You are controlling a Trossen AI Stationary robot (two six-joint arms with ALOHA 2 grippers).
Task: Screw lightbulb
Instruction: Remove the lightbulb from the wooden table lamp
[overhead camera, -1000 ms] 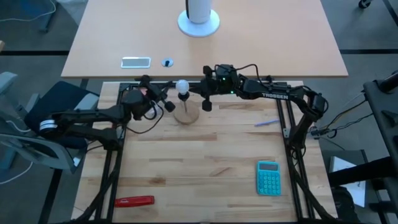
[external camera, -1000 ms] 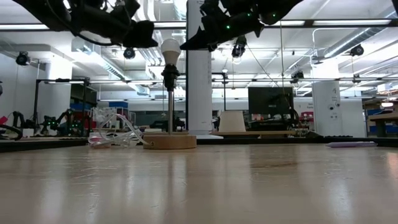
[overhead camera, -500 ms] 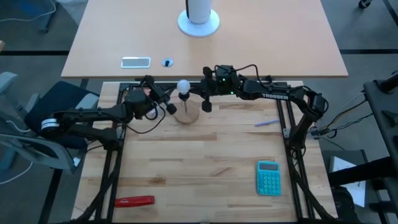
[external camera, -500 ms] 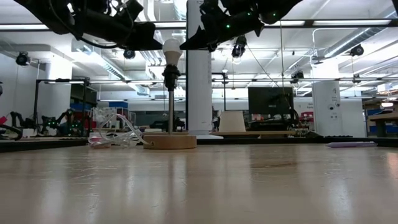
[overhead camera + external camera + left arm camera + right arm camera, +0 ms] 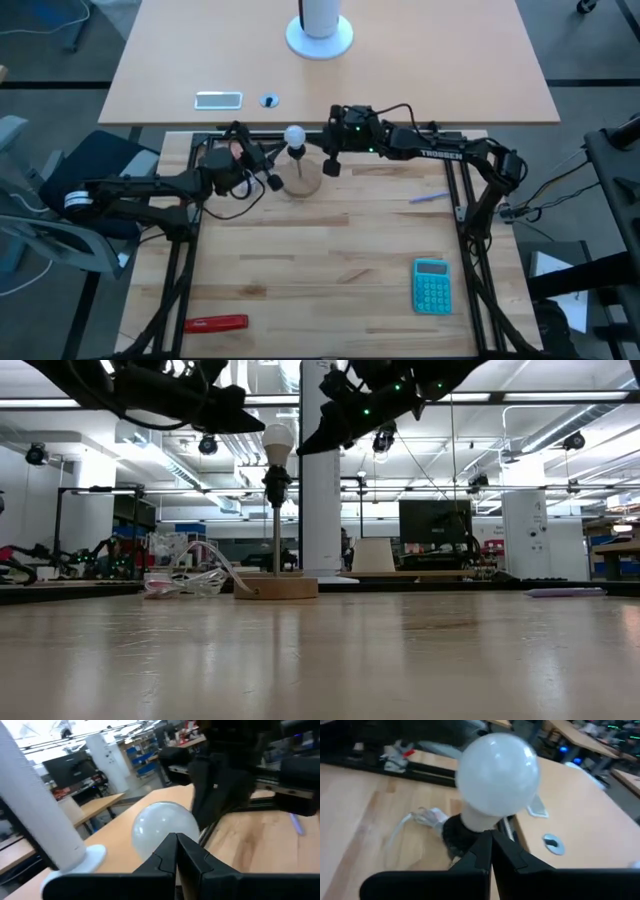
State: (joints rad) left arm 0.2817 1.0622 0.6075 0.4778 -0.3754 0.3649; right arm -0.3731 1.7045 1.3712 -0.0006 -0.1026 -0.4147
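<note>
lightbulb sits socketed between clenched left gripper and clenched right gripper, touched.

We log a teal calculator at lower right of the high view, flat on the slatted wooden table. A red tool lies at lower left. A pale pen-like item sits right of centre. On the tan desk beyond: white cylinder on round base, a flat clear rectangular item, a small round disc.
</note>
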